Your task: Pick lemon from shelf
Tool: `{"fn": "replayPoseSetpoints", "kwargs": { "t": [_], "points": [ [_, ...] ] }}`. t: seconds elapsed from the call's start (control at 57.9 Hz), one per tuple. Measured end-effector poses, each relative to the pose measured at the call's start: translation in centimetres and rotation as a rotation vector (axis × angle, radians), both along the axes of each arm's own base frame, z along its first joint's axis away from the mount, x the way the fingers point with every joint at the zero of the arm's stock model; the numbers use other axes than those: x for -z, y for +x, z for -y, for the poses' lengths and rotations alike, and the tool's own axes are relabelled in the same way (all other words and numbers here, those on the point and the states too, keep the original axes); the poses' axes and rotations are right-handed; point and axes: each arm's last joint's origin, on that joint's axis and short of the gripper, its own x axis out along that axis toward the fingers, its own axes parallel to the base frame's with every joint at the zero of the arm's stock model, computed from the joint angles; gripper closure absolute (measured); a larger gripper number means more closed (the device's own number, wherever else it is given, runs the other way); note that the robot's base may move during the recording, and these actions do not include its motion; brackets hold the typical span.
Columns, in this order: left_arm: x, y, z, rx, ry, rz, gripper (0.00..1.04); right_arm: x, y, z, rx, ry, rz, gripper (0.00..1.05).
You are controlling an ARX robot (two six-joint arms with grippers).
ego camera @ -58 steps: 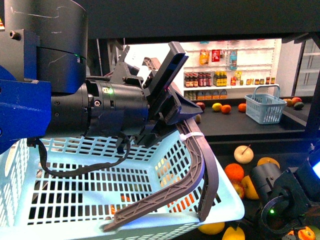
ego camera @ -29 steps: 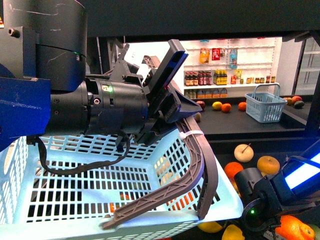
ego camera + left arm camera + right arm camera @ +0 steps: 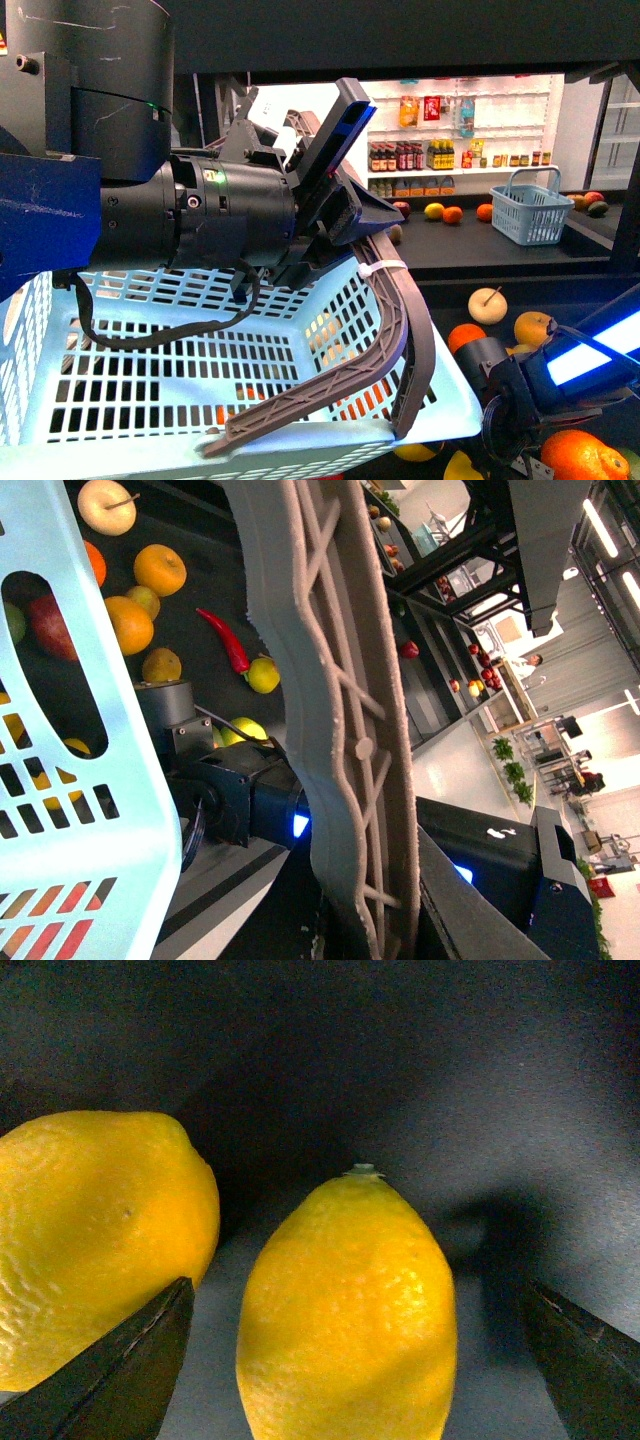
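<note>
Where it fills the near view, our left gripper [image 3: 335, 215] is clamped on the brown handle [image 3: 400, 330] of a pale blue basket [image 3: 150, 400]. Together they block most of the lower tray of the shelf [image 3: 520, 255] from the front. Just past the basket's corner, our right gripper [image 3: 500, 440] hangs low over that tray, among oranges [image 3: 580, 455], a golden fruit [image 3: 535, 327] and a cream fruit [image 3: 487, 305] with a stem. A red chili [image 3: 228, 640] lies farther along. Beyond, on the next level, stands a small blue basket [image 3: 530, 215], with white wall shelves [image 3: 410, 158] of bottles behind it.

From the right wrist, we see the fingers [image 3: 120, 1360] standing wide apart with the lemon [image 3: 350, 1310] between them, touching neither. It lies on the dark tray floor, bright yellow and finely pitted, its pale nub pointing away from the gripper. A second lemon [image 3: 100, 1240] lies just beside it, partly behind one finger.
</note>
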Motion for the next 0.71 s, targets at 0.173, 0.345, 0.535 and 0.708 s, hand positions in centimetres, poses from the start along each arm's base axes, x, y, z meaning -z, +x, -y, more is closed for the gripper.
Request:
{"fn": "replayPoseSetpoints", "kwargs": {
  "t": [0.173,0.345,0.535,0.708],
  "points": [
    [0.0,0.0,0.0,0.000,0.000,0.000,0.93,0.3,-0.2,-0.2,-0.014,0.005,-0.008,0.31],
    [0.0,0.0,0.0,0.000,0.000,0.000,0.93,0.2,-0.6,0.5,-0.006,-0.008,-0.003,0.52],
    [0.0,0.0,0.0,0.000,0.000,0.000,0.93,-2.5,-1.6,3.8,0.017,-0.071,0.060,0.55],
    [0.0,0.0,0.0,0.000,0.000,0.000,0.93,-10.1,-3.0,8.6,0.023,-0.105,0.195,0.55]
  ]
}}
